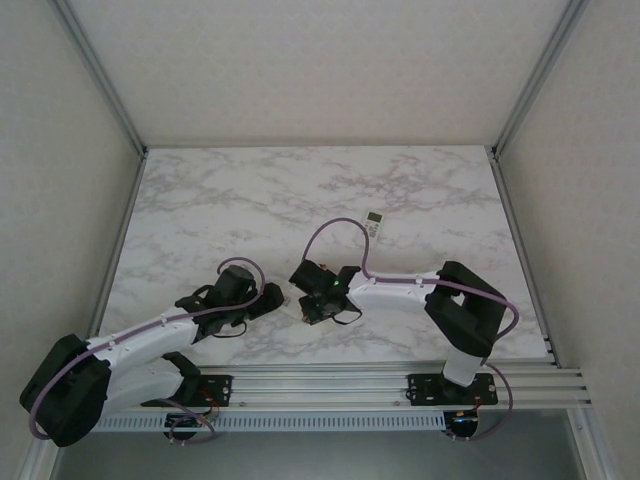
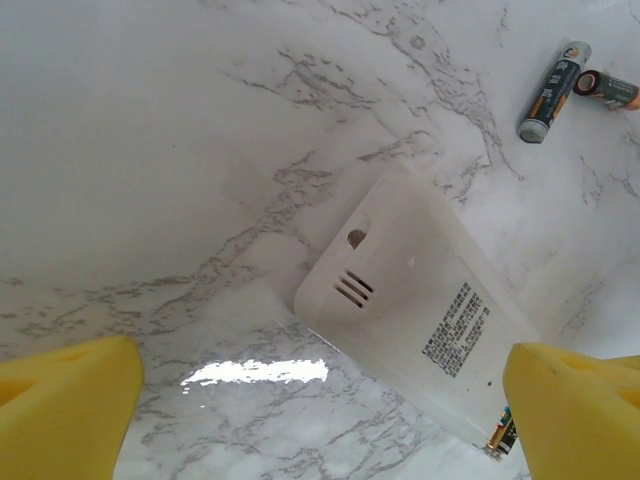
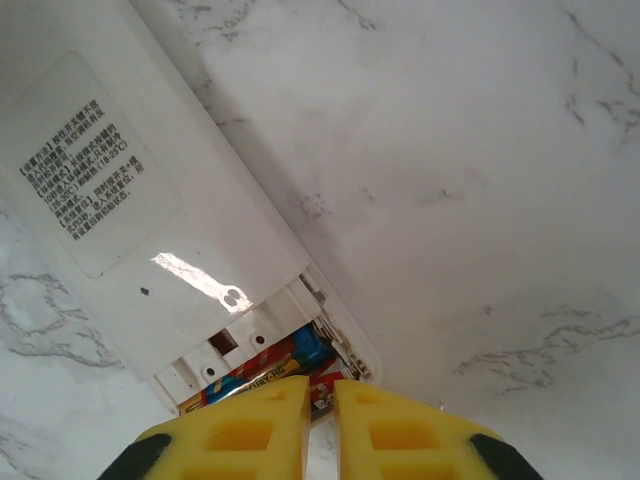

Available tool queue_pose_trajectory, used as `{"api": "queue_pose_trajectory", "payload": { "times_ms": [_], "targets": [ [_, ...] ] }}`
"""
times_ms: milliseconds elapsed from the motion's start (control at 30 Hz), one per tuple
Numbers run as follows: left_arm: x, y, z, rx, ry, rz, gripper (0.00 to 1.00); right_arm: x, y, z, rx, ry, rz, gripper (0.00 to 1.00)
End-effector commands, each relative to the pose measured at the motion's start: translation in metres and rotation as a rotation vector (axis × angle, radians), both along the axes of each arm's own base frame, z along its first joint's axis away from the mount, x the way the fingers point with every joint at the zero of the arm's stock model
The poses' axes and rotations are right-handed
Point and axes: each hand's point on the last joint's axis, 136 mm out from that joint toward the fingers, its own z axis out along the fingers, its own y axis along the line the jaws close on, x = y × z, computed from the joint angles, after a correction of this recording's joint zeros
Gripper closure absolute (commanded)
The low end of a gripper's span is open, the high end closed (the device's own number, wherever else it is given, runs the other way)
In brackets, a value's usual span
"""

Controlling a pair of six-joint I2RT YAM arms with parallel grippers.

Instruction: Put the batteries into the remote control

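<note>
Marble counter (image 2: 150, 150): remote (image 3: 150, 180) back-up, compartment (image 3: 225, 345) open. Right tool (image 3: 320, 400), tips slightly apart, at battery (image 3: 265, 368); rec. gentle, straight push. Left tool (image 2: 320, 400) spread beside remote.

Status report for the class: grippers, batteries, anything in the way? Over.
Left gripper open above remote. Right gripper nearly shut at open compartment, batteries inside. Two loose batteries on table.

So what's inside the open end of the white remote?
A battery with an orange and blue label lies in the open slot of the remote. The right hand covers the near end, so any second battery is hidden.
</note>
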Motion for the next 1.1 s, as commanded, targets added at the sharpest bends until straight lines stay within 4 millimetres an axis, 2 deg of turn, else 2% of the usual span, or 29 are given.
{"api": "queue_pose_trajectory", "payload": {
  "times_ms": [0, 100, 300, 400, 500, 600, 700, 767, 867, 933, 1000, 1067],
  "targets": [
    [0.003, 0.012, -0.001, 0.059, -0.001, 0.038, 0.05, 0.013, 0.007, -0.016, -0.044, -0.061, 0.040, 0.86],
    [0.002, 0.015, -0.003, 0.070, 0.009, 0.059, 0.04, 0.018, 0.014, -0.015, -0.046, -0.079, 0.050, 0.87],
    [0.001, 0.017, -0.006, 0.075, 0.019, 0.070, 0.03, 0.026, 0.028, 0.006, 0.003, -0.097, 0.058, 0.87],
    [0.000, 0.019, -0.007, 0.080, 0.021, 0.070, 0.03, 0.022, 0.025, 0.018, 0.019, -0.087, 0.058, 0.87],
    [0.000, 0.019, -0.008, 0.084, 0.015, 0.070, 0.02, 0.021, 0.018, 0.040, 0.070, -0.098, 0.026, 0.85],
    [0.002, 0.021, -0.007, 0.091, 0.007, 0.071, 0.01, 0.026, 0.002, 0.057, 0.117, -0.096, -0.062, 0.83],
    [0.004, 0.019, -0.003, 0.086, -0.004, 0.067, 0.01, 0.031, -0.023, 0.063, 0.167, -0.071, -0.180, 0.82],
    [0.007, 0.019, 0.002, 0.087, -0.020, 0.070, 0.00, 0.043, -0.052, 0.065, 0.190, -0.079, -0.295, 0.80],
    [0.014, 0.020, 0.012, 0.089, -0.058, 0.084, 0.01, 0.065, -0.121, 0.062, 0.147, -0.108, -0.516, 0.70],
    [0.017, 0.021, 0.020, 0.092, -0.087, 0.091, 0.01, 0.079, -0.173, 0.057, 0.070, -0.136, -0.629, 0.59],
    [0.020, 0.023, 0.026, 0.098, -0.115, 0.092, 0.00, 0.089, -0.200, 0.050, 0.026, -0.117, -0.630, 0.52],
    [0.021, 0.023, 0.032, 0.101, -0.139, 0.083, 0.00, 0.094, -0.214, 0.041, -0.038, -0.062, -0.561, 0.42]
  ]
}}
